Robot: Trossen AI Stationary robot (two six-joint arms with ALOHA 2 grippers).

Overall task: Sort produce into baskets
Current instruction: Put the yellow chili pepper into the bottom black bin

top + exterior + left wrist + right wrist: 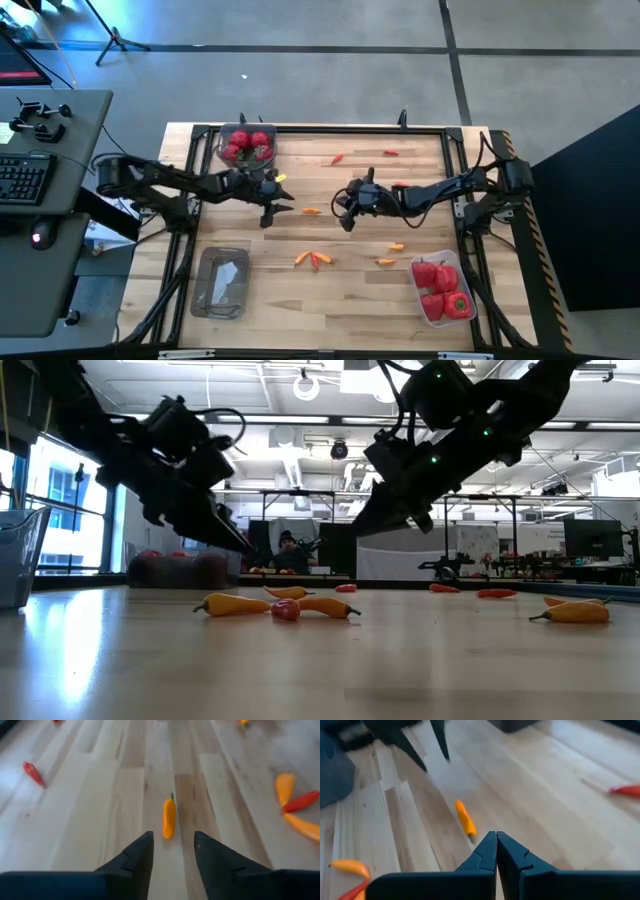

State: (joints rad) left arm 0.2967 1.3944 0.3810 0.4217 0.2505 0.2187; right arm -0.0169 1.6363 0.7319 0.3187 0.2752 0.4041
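Observation:
A slim orange pepper (312, 211) lies on the wooden table between my two grippers. My left gripper (279, 212) hovers just left of it, open, the pepper (169, 817) lying ahead of its fingertips. My right gripper (346, 218) hovers just right of it, shut and holding nothing, the pepper (466, 820) ahead of its tips. A basket of round red fruits (247, 145) stands far left. A basket of red bell peppers (443, 290) stands near right. A clear basket (222, 282) stands near left.
Small orange and red peppers lie scattered: a cluster (314, 260) near the front middle, two (391, 254) at front right, others (337, 158) toward the far edge. A black frame (320, 128) runs round the table. A desk with a keyboard (25, 178) stands to the left.

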